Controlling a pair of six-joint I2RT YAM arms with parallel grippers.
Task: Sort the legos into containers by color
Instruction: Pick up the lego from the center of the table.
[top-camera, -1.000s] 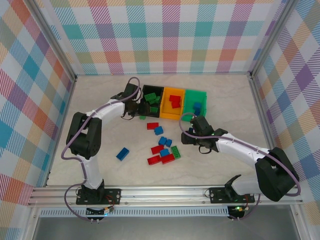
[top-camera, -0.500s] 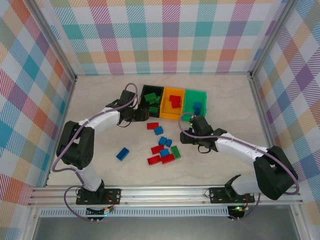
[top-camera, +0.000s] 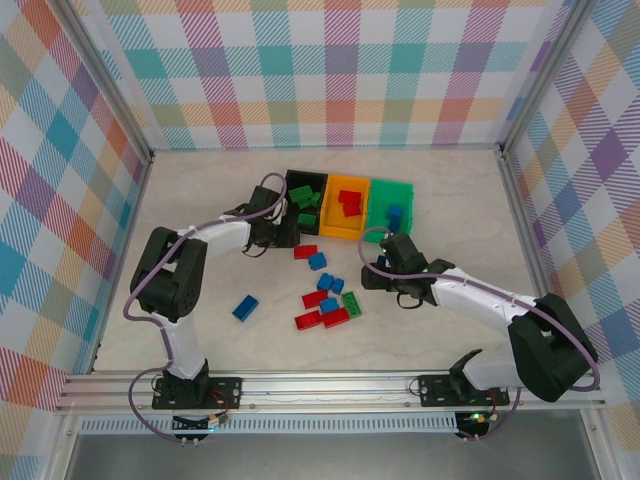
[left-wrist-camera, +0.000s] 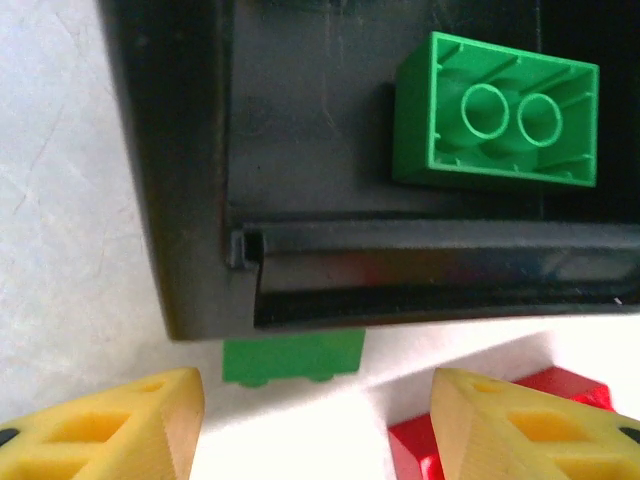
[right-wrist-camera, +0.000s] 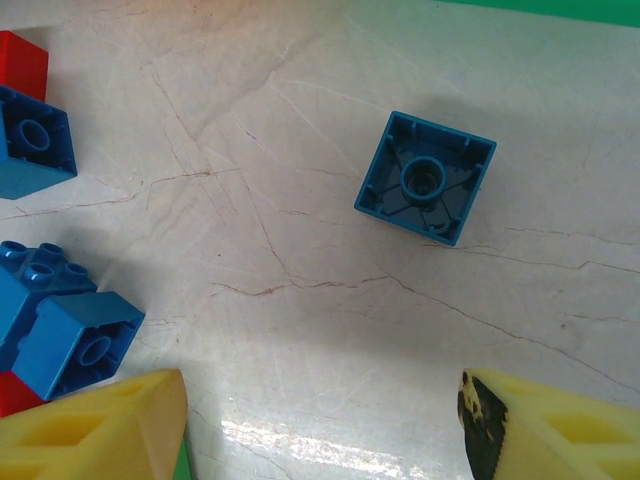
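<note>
**Q:** Change over the last second?

**A:** Left gripper (top-camera: 282, 232) has pulled back off the black bin (top-camera: 305, 174) and dropped to its near-left corner, jaws wide apart, nothing held. A loose green brick (left-wrist-camera: 292, 358) lies on the table (top-camera: 450, 200) just outside the bin wall, ahead of the open gap (next pick, I'd guess). Right gripper (right-wrist-camera: 320, 430) has barely moved: spread open and empty, hovering near an upturned blue brick (right-wrist-camera: 425, 177).

**Q:** Bins?

**A:** Black bin holds green bricks (top-camera: 301, 194), orange bin (top-camera: 347, 228) red bricks (top-camera: 350, 203), green bin (top-camera: 392, 183) blue bricks (top-camera: 395, 214). A mixed pile (top-camera: 325, 298) sits between the arms, and a lone blue brick (top-camera: 245, 307) lies further left. Plenty left to sort.
</note>
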